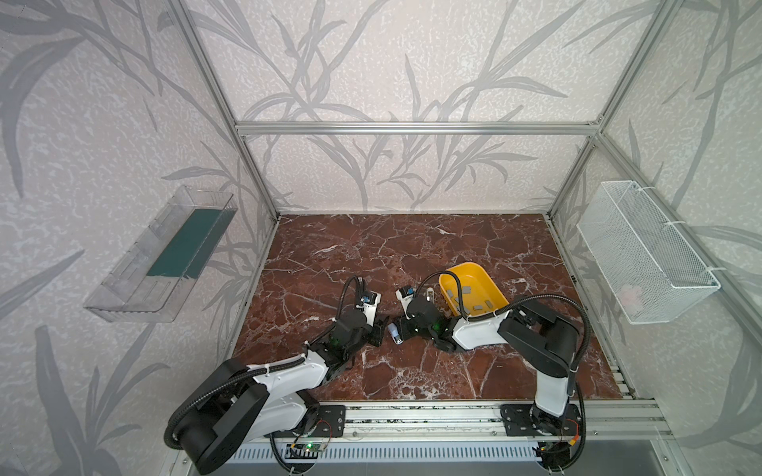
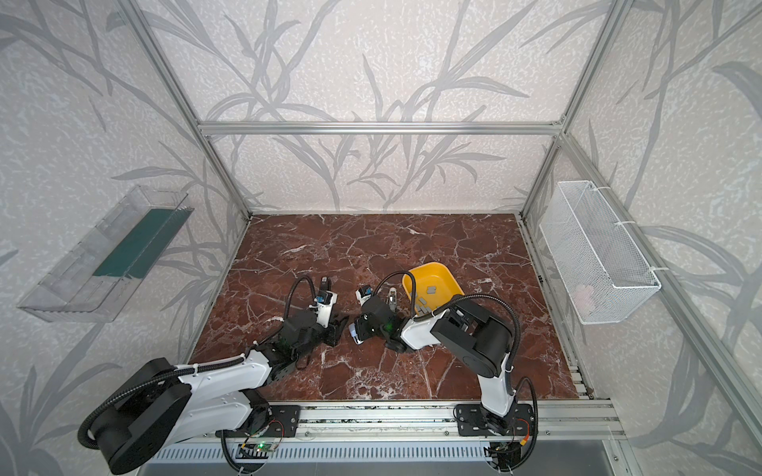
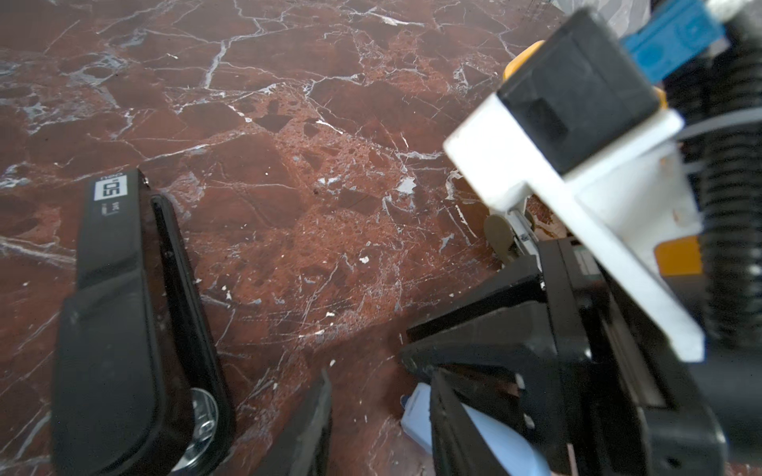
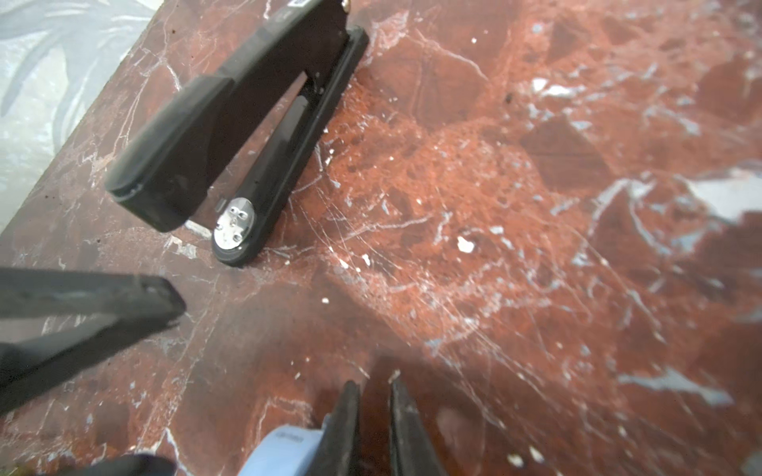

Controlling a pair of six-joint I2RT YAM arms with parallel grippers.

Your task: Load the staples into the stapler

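Small flat grey metal staples [image 1: 467, 289] lie scattered in the yellow plastic tray [image 1: 480, 280], right of centre, up-right of the right tool [image 4: 374, 381], which is nearly clenched with nothing between. Left tool [image 1: 377, 331] is released beside the light-blue stapler [image 4: 284, 449], and the black stapler [image 4: 231, 123] gapes open. Red marble tabletop [image 1: 371, 247] stretches bare behind.

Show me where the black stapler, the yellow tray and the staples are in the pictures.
black stapler [image 4: 185, 136], right wrist view, on its raised upper arm.
yellow tray [image 1: 474, 277], in a top view, on its bare yellow inside.
staples [image 1: 467, 289], in a top view, on one grey strip inside the tray.
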